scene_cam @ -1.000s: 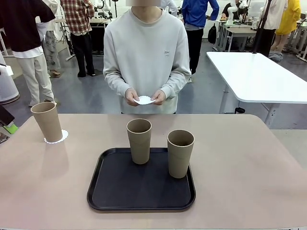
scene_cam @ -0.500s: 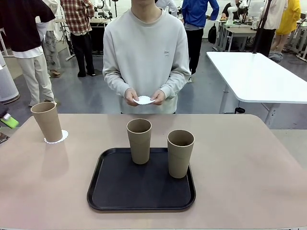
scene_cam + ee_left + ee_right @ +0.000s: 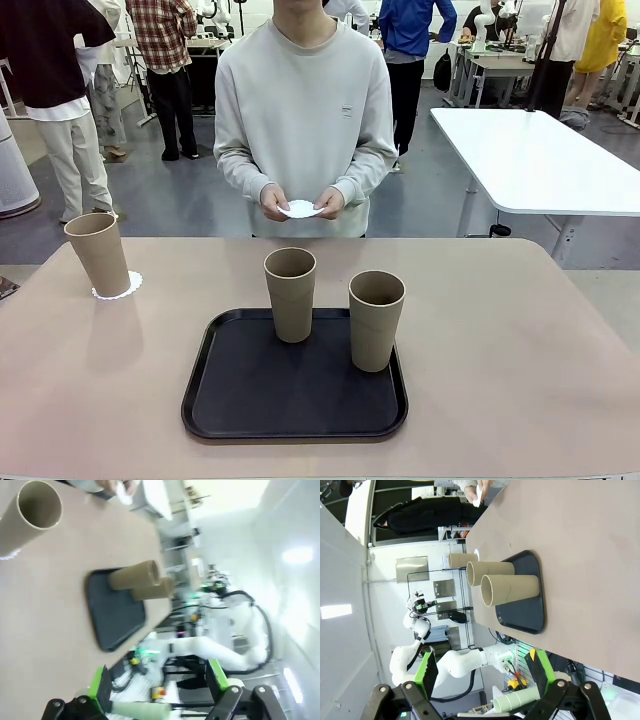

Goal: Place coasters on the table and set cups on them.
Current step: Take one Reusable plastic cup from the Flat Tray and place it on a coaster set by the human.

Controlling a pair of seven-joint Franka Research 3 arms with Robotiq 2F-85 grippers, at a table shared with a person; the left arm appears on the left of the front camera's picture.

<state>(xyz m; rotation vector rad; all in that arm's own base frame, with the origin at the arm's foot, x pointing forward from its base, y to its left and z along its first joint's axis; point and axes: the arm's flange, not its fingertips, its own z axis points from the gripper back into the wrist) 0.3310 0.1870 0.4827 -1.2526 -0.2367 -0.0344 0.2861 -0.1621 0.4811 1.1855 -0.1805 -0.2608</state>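
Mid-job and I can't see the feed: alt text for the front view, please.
The left cup stands on a coaster at the table's far left. The middle cup and right cup stand on the black tray. The person across holds a second coaster.

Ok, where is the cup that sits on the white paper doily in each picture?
Front view: the cup stands far left, left of the black tray.
Left wrist view: top left corner, seen sideways, above the tray.
Right wrist view: upper middle, seen sideways, off the tray's left edge.
Shared landmark: the black tray.
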